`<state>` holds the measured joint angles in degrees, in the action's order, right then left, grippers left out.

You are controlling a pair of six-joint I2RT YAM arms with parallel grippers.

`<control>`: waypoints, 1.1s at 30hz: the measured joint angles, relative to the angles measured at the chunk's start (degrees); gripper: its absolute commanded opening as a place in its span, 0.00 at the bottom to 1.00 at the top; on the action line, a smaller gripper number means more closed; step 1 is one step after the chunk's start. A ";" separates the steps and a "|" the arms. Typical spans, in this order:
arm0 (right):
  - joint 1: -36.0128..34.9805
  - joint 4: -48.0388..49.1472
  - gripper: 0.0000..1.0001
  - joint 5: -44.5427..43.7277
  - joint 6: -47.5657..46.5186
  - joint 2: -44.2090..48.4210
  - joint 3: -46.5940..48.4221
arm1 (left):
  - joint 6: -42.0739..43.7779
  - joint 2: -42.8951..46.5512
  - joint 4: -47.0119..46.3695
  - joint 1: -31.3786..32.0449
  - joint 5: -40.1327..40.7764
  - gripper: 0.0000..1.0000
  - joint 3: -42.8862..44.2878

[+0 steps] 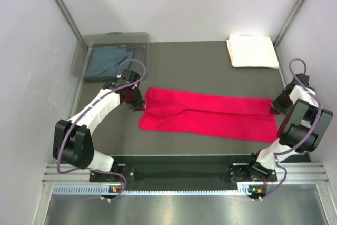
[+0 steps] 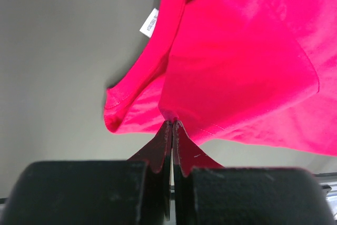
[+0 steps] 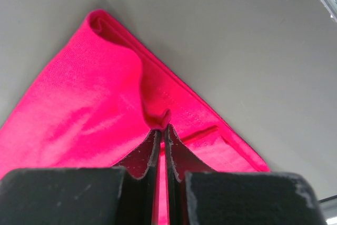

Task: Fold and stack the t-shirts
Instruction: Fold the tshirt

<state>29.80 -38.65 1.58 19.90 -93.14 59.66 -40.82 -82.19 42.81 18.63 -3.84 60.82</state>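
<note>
Top external view: the red t-shirt (image 1: 208,115) is laid left to right across the middle of the table (image 1: 200,67). Its left end is clamped by the left gripper (image 2: 172,124) and its right end by the right gripper (image 3: 161,129). Light, limp cloth is judged best held at hems. A folded white t-shirt (image 1: 253,51) lies far right.

I have both arms reaching forward, low, elbows bowed outward. Left gripper (image 1: 136,98) and right gripper (image 1: 274,106) are each pinched tight on the red t-shirt (image 1: 210,115), fingers nearly touching.
</note>
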 measured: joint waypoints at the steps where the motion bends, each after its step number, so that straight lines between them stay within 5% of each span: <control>1: 0.00 0.04 0.00 -0.02 -0.02 -0.15 0.00 | 0.00 0.09 0.00 0.00 -0.02 0.00 -0.26; 6: 0.00 0.00 0.05 -1.38 -0.39 -1.03 0.00 | 0.22 0.46 -0.07 -0.02 -1.60 0.04 -1.97; 8: 0.00 -0.26 0.14 -2.54 -0.39 -1.14 0.00 | 0.72 1.22 0.11 -0.02 -2.86 0.25 -2.82; 10: 0.00 -0.42 0.38 -4.11 0.11 -0.92 0.02 | 2.10 3.37 1.55 0.00 -2.91 0.58 -3.30; 13: 0.00 -0.31 0.59 -5.22 0.33 0.79 0.07 | 3.58 9.77 3.72 -0.11 -1.40 0.78 -3.28; 19: -0.59 1.88 0.71 -2.91 -0.09 4.83 4.37 | 7.17 14.23 -1.01 -0.74 -0.17 0.81 -0.11; 26: -2.75 8.07 0.78 2.60 -1.36 2.23 6.78 | 13.84 -7.48 -12.57 -0.90 -0.35 0.73 4.35; 33: -2.95 8.96 0.79 4.83 -5.09 -1.49 6.80 | 16.39 -14.91 -17.00 -0.98 0.66 0.64 5.11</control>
<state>26.85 -29.69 6.42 14.81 -94.63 66.46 -24.43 -97.10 25.80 17.65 -3.18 65.93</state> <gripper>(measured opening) 0.784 0.657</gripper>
